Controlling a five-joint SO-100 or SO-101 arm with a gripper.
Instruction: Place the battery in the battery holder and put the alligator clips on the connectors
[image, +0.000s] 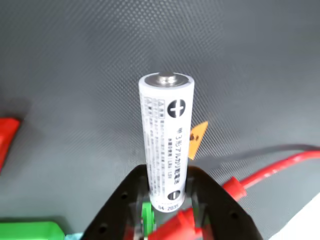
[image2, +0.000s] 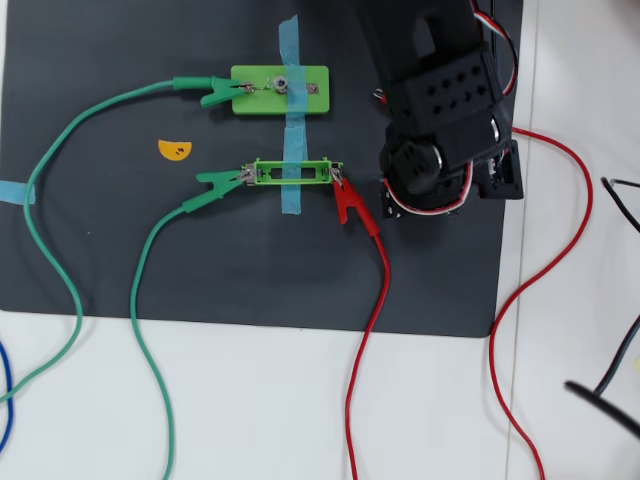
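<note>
Battery holder (image2: 292, 173), the narrow green frame taped to the dark mat (image2: 100, 260) with blue tape (image2: 291, 195), serves as the reference in the overhead view, and its slot looks empty. At its left end a green alligator clip (image2: 218, 180) sits on the metal tab, its green wire (image2: 150, 300) running off down and to the left. Above the holder a wider green block (image2: 280, 89) has another green clip (image2: 215, 91) biting its left-hand connector. A small orange sticker (image2: 174, 150) lies on the mat to the upper left of the holder. At the holder's right end a red alligator clip (image2: 346, 203) touches the tab, with its red wire (image2: 372, 300) trailing downward. Just right of the holder hangs the black arm, hiding its own fingers from above. In the wrist view the gripper (image: 167, 207) is clenched on the battery (image: 166, 137), which stands up from the jaws with its plus end towards the camera and its lower end pinched between the black fingers; the mat lies behind it. So the battery is lifted and held just right of the holder, not yet seated. My reading is that the clips on the holder appear already attached at both ends, while the main step left is lowering the battery into the frame, and possibly one more clip for the block's right-hand connector.
</note>
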